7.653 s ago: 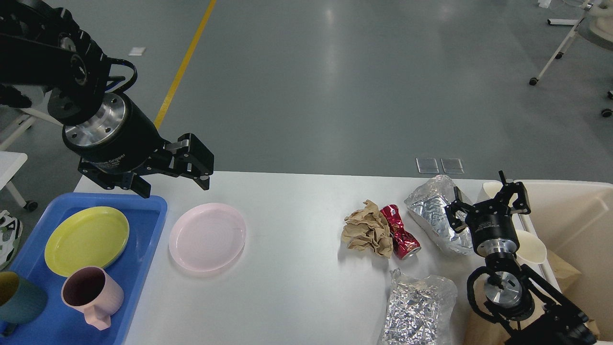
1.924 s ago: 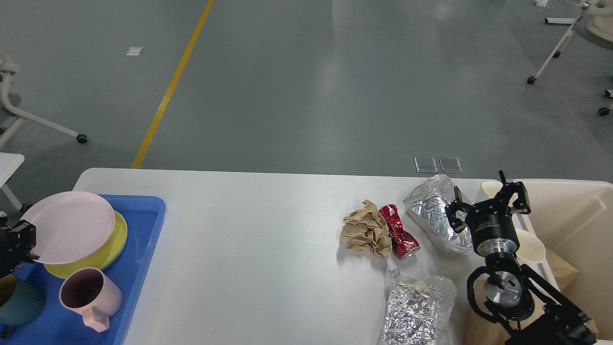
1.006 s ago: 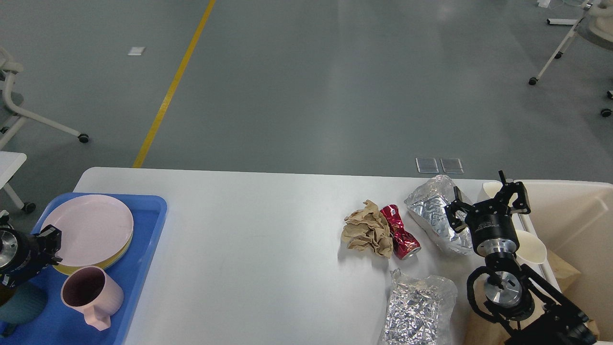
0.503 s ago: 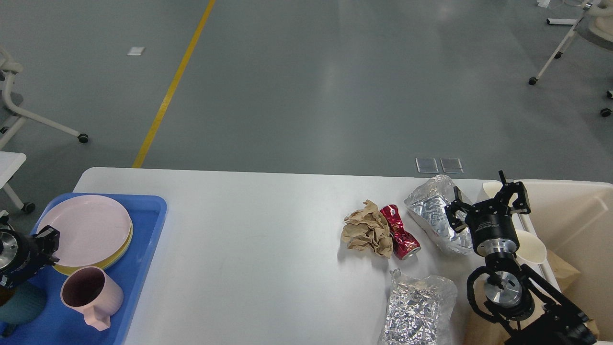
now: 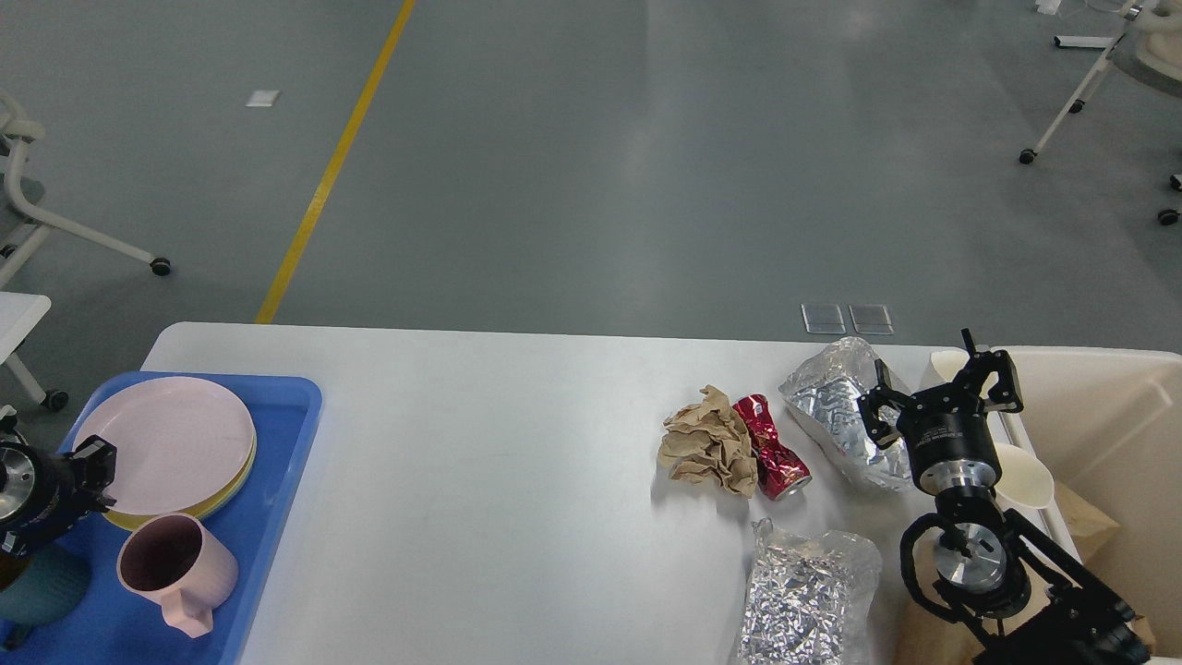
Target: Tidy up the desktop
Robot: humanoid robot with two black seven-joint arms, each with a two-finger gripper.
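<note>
Desktop (image 5: 517, 480) wide in the middle: two foil bags (image 5: 845, 420), one can (image 5: 771, 448), one paper ball (image 5: 709, 450). Pink plate (image 5: 166, 443) now on yellow plate (image 5: 235, 480) in blue tray (image 5: 277, 480). Left gripper (image 5: 92, 471) beside it, grip unclear; right gripper (image 5: 942, 392) spread wide, unmoved

right arm (image 5: 960, 517): black links, silver wrist flange, looped black cable | left arm (image 5: 37, 489): black, silver disc | claw (image 5: 942, 392): black two-finger

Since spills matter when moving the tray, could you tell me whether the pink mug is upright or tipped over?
Upright. The pink mug stands in the blue tray, its round opening facing up and its handle at the side; whether it holds liquid cannot be told.
</note>
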